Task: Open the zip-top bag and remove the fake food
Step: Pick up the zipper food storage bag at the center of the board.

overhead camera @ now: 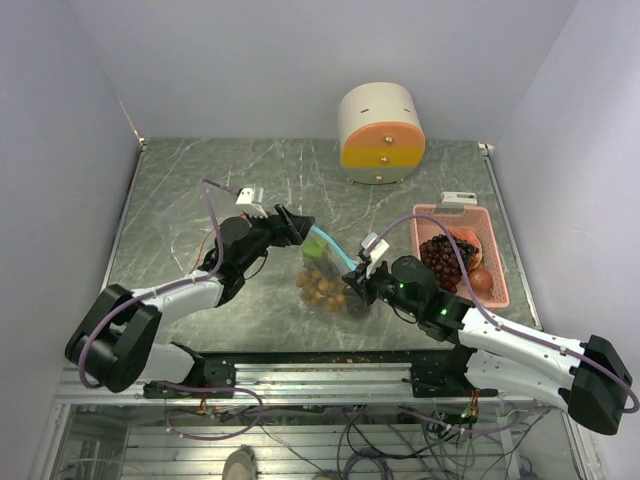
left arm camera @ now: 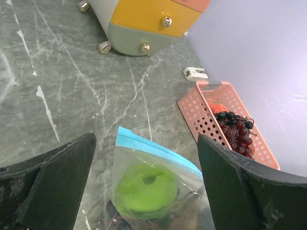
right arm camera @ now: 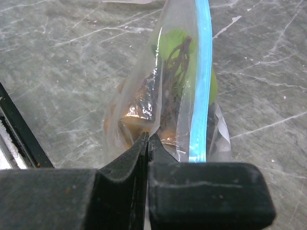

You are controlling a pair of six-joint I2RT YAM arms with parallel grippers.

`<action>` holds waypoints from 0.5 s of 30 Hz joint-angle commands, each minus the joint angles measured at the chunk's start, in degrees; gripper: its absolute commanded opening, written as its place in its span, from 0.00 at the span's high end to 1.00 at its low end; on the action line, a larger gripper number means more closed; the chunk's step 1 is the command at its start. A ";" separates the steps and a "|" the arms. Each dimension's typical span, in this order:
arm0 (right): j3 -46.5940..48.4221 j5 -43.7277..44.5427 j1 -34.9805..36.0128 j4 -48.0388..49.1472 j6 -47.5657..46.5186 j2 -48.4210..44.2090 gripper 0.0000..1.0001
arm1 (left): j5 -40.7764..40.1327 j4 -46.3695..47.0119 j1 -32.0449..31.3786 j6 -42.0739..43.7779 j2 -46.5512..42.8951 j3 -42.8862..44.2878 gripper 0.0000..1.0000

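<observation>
From above, the zip-top bag (overhead camera: 325, 268) stands near the middle of the front edge of the bench (overhead camera: 200, 190), a tan-brown grape bunch (overhead camera: 320, 290) inside. A dark purple grape bunch (overhead camera: 440, 258) lies in the pink basket (overhead camera: 440, 208) at the right edge.

Left wrist view: the left gripper (left arm camera: 146, 139) has its jaws wide apart above the bag's blue zip strip (left arm camera: 153, 148), and a green piece (left arm camera: 146, 188) shows under the film.

Right wrist view: the right gripper (right arm camera: 147, 142) has its jaws together, pinching the bag's clear film.
</observation>
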 commanded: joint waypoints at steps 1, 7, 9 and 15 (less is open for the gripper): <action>-0.40 -2.27 0.47 -0.08 -0.26 -1.65 1.00 | 5.93 12.35 1.26 -1.51 4.34 -0.42 0.03; -0.77 -5.35 0.43 -0.22 -0.49 -4.30 1.00 | 1.92 9.72 1.38 -0.94 5.84 0.88 0.01; -1.01 -6.15 0.47 -0.04 -0.53 -5.26 1.00 | 3.06 9.97 1.39 -0.91 6.38 1.68 0.01; -1.48 -6.96 0.43 1.20 -0.66 -6.83 1.00 | 14.08 17.94 1.32 -3.30 12.37 3.55 0.24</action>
